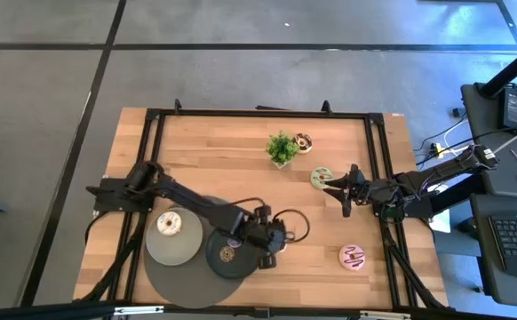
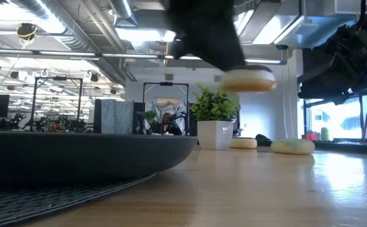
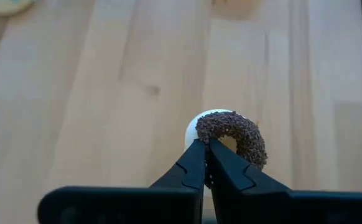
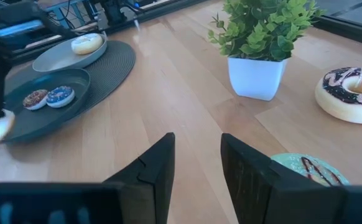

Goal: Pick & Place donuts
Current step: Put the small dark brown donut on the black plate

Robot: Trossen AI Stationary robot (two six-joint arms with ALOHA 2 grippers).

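My left gripper [image 1: 272,238] is shut on a tiny brown sprinkled donut [image 3: 232,133] beside the dark plate [image 1: 212,258]. In the low view that donut [image 2: 246,81] hangs in the air. Two more tiny donuts [image 4: 49,98] lie on the dark plate [image 4: 19,121]. The cream donut [image 1: 170,222] sits on the light grey plate [image 1: 186,251]. My right gripper [image 4: 196,168] is open and low over the table, with the green donut [image 4: 308,171] just beside one finger. The chocolate donut [image 4: 350,93] lies by the plant. The pink donut [image 1: 353,257] lies near the near right corner. My left gripper pinches the tiny brown donut by the near part of its ring [image 3: 201,135] between the two fingertips [image 3: 193,163]. The donut stands tilted on edge beyond the tips, sprinkled face toward the camera, white underside behind. It is lifted clear of the table.
A small potted plant [image 1: 282,148] stands at the far middle of the table. Both plates rest on a round dark mat [image 1: 165,284] at the near left. Bare wood [image 1: 312,253] lies between the dark plate and the pink donut. A black frame rims the table.
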